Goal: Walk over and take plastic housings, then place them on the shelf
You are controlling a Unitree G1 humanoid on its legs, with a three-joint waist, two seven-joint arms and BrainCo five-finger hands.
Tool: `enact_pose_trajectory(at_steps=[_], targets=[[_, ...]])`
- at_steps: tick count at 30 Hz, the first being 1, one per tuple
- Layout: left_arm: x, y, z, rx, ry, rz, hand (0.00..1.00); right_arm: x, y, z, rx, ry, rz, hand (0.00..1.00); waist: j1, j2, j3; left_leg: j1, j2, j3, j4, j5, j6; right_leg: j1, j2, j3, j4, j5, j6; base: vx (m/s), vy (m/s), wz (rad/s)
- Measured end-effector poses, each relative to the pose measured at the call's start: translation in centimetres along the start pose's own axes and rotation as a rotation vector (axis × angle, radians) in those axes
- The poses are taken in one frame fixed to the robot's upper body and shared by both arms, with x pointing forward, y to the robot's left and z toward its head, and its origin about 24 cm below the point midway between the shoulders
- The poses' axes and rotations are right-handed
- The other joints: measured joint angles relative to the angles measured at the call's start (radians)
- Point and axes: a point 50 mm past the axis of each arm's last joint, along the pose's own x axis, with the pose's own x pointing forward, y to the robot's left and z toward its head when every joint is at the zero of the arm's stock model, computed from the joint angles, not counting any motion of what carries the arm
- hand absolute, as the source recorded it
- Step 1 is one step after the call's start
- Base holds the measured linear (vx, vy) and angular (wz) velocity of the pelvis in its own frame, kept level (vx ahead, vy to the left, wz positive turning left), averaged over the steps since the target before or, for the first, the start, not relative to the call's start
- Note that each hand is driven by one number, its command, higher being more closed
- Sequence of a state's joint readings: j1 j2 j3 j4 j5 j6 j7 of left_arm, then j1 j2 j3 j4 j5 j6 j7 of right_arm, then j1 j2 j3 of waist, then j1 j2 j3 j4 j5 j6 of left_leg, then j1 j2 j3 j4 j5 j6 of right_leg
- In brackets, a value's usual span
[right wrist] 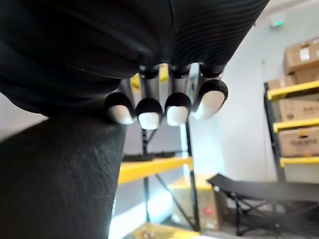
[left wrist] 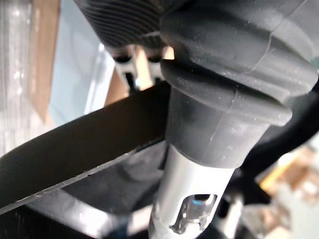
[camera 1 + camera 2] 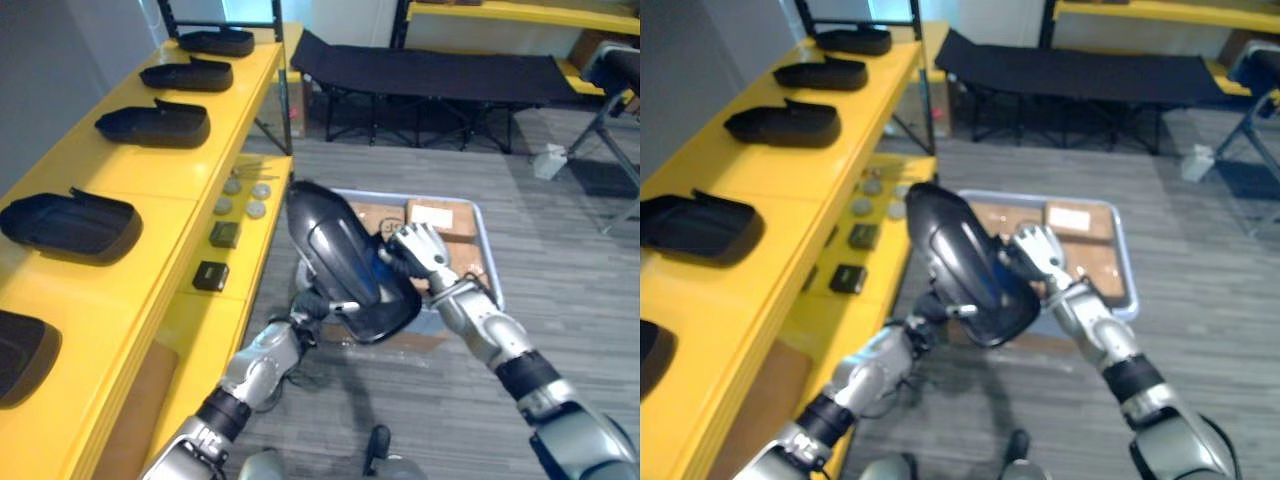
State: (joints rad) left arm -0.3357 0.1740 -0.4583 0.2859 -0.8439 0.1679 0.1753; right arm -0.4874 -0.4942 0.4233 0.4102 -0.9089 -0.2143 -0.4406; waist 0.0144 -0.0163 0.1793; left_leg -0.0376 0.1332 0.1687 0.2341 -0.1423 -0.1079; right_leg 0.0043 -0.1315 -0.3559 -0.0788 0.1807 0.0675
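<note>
Yellow shelf point(image 3: 150, 178), on the robot's left: the upper board carries a row of black housings point(image 3: 70, 225) lying flat, with bare yellow gaps between them. Risk: a new piece set down off a gap would knock a neighbour or ride up on it. Black folding cot point(image 3: 430, 75): at the back, well apart from the work, no likely hazard. Grey bin point(image 3: 487, 250): on the floor below the hands, with cardboard boxes point(image 3: 440, 215) inside; anything dropped now would probably land in or beside it. Held housing point(image 3: 350, 265): glossy black, tilted steeply on end in the air between the two hands, over the bin's left side and beside the shelf's lower board, not yet on the shelf. Its smooth curved skin looks slippery, so the swing left toward the shelf could let it twist or slide out. Right hand point(image 3: 422, 252): fingers point(image 1: 149, 112) curled over the housing's right edge with the tips pressed on its dark surface; a shallow hold, judged the likelier to slip. Left hand point(image 3: 308, 305): tucked under the housing's lower end, its grip cannot be told. Small dark blocks point(image 3: 211, 275) and round discs point(image 3: 245, 197): on the lower board, near the housing's likely path; a low sweep could scatter them
</note>
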Motion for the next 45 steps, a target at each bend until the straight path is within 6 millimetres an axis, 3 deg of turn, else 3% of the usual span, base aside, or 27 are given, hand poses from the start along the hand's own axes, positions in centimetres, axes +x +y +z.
enact_pose_trajectory(at_steps=[6,15,16,23,25,28,31,33,36,38,40,43,45], targets=[[0.3,0.8,0.2,-0.016,-0.065,0.121,1.0,0.3,0.3,1.8,0.151,0.0,-0.058,1.0,0.0,-0.004,-0.002,0.001,-0.006,0.003,-0.005,0.002,0.003,-0.001,-0.006,0.002,0.0,0.002,0.002,-0.01,0.018,0.01],[-0.2,1.7,0.3,-0.043,-0.155,0.154,1.0,-2.4,1.5,4.5,0.403,0.073,-0.152,1.0,-0.002,-0.026,-0.016,0.02,-0.006,0.014,-0.032,0.007,0.003,-0.002,-0.009,0.015,0.0,0.001,0.003,-0.01,0.011,-0.04],[-0.2,1.7,0.2,-0.047,-0.155,0.146,1.0,-2.9,1.7,4.7,0.432,0.092,-0.159,0.0,-0.002,-0.026,-0.016,0.025,-0.005,0.023,-0.034,0.007,0.002,-0.003,-0.009,0.022,0.0,0.001,0.003,-0.01,0.031,-0.17],[-1.0,1.5,-0.9,-0.162,-0.156,0.128,1.0,-5.4,2.6,6.1,0.622,0.118,-0.188,0.0,-0.026,-0.037,-0.022,0.044,-0.005,0.036,-0.057,0.008,0.0,-0.004,-0.013,0.033,-0.001,0.0,0.002,-0.01,0.026,-0.06],[-1.6,1.7,0.0,-0.171,-0.225,0.134,1.0,-6.0,2.8,6.4,0.684,0.135,-0.19,0.0,-0.025,-0.043,-0.026,0.045,-0.005,0.036,-0.06,0.009,-0.001,-0.004,-0.012,0.032,-0.001,0.0,0.002,0.0,0.0,0.0],[-2.8,1.9,2.8,-0.109,-0.401,0.166,1.0,-6.3,1.9,7.1,0.76,0.137,-0.239,0.0,-0.02,-0.045,-0.027,0.049,-0.005,0.038,-0.061,0.009,-0.001,-0.002,-0.01,0.03,-0.001,0.0,0.002,0.0,0.0,0.0],[-4.5,1.9,5.6,0.022,-0.593,0.24,1.0,-5.7,-0.4,7.6,0.835,0.094,-0.352,0.0,-0.014,-0.045,-0.027,0.053,-0.006,0.039,-0.061,0.009,-0.001,0.001,-0.008,0.03,-0.001,0.0,0.002,0.0,0.0,0.0],[-5.2,2.3,6.4,0.103,-0.652,0.298,1.0,-5.3,-2.5,6.5,0.866,0.092,-0.461,0.0,-0.006,-0.045,-0.027,0.057,-0.007,0.038,-0.06,0.009,0.0,0.006,-0.008,0.029,-0.001,0.0,0.002,-0.02,0.014,0.01],[-6.4,4.2,5.7,0.211,-0.65,0.419,1.0,-5.6,-6.3,3.5,0.883,0.13,-0.667,0.0,-0.005,-0.048,-0.035,0.074,-0.01,0.042,-0.066,0.009,0.0,0.018,-0.008,0.03,-0.001,-0.004,0.006,-0.01,0.02,-0.02],[-7.7,5.9,5.0,0.284,-0.639,0.531,1.0,-6.7,-8.9,1.3,0.919,0.166,-0.835,0.0,-0.009,-0.055,-0.045,0.075,-0.01,0.055,-0.067,0.009,0.0,0.014,-0.006,0.034,-0.001,-0.005,0.006,-0.02,0.028,-0.07],[-9.0,6.7,4.9,0.326,-0.654,0.592,1.0,-8.5,-10.3,-0.3,0.929,0.215,-0.933,0.0,-0.01,-0.056,-0.046,0.077,-0.009,0.056,-0.067,0.009,0.0,0.014,-0.005,0.035,-0.001,-0.006,0.006,-0.01,0.013,-0.03],[-10.8,7.2,5.4,0.385,-0.702,0.652,1.0,-11.3,-10.0,-2.3,0.923,0.374,-0.986,0.0,-0.024,-0.053,-0.048,0.078,-0.01,0.059,-0.068,0.008,0.0,0.014,-0.006,0.038,-0.002,-0.009,0.008,-0.01,0.02,-0.02],[-11.8,7.1,5.3,0.389,-0.732,0.66,1.0,-13.6,-8.3,-2.9,0.956,0.546,-0.959,0.0,-0.031,-0.041,-0.063,0.078,-0.01,0.065,-0.073,0.007,0.0,0.005,-0.005,0.049,-0.002,-0.016,0.012,-0.01,0.026,-0.13]])
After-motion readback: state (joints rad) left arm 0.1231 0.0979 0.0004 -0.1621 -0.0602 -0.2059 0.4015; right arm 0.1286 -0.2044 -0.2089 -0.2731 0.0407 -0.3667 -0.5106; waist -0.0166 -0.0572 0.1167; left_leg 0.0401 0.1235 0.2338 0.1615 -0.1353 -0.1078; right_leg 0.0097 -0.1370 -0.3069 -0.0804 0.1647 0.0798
